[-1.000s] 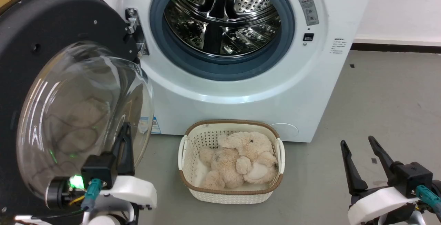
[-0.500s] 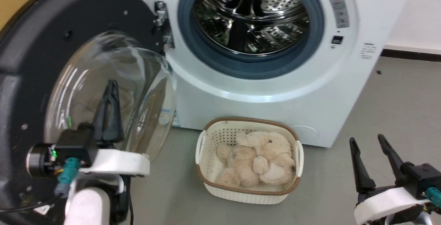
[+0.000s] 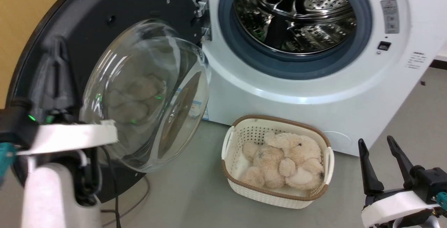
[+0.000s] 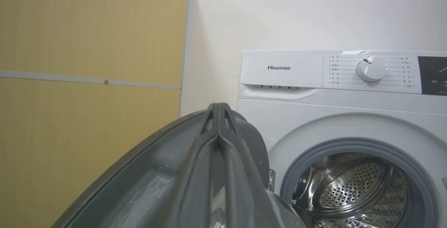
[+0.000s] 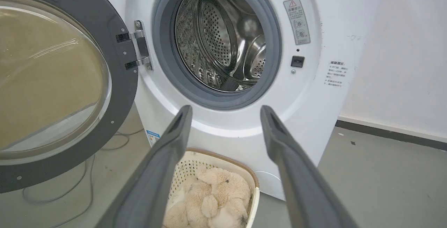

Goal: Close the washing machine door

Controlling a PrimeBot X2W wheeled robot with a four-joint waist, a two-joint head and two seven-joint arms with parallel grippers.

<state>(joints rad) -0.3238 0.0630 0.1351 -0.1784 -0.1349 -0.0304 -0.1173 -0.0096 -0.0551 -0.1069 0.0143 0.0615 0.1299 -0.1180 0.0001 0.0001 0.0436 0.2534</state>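
Nearest, low at the right: right gripper [image 3: 374, 143], fingers spread wide and holding nothing, aimed at the washer's front and well apart from the door.

At the left: left gripper [image 3: 58, 58], blurred in the head view; in its own wrist view [image 4: 218, 110] both fingers pressed together with nothing between them, tips right at the free rim of the door [image 3: 122, 18]. Cannot tell whether touching it.

Door swung wide open, leaning out to the left of the drum opening, glass bowl facing forward, hung on an upright hinge [image 3: 202, 15] at the opening's left side.

So, by judgement: left arm much the nearer; push needed at the free rim, rightward and back toward the washing machine [image 3: 314, 92], in an arc about that upright hinge.

On the floor, just before the washer's front edge and below the opening: basket [image 3: 276, 197] with a plush toy [image 3: 283, 158].

Farthest: "Hisense" logo [image 4: 278, 67] beside the dial [image 4: 372, 69]. Warning label [image 3: 389, 11] right of the opening, print too small to read.
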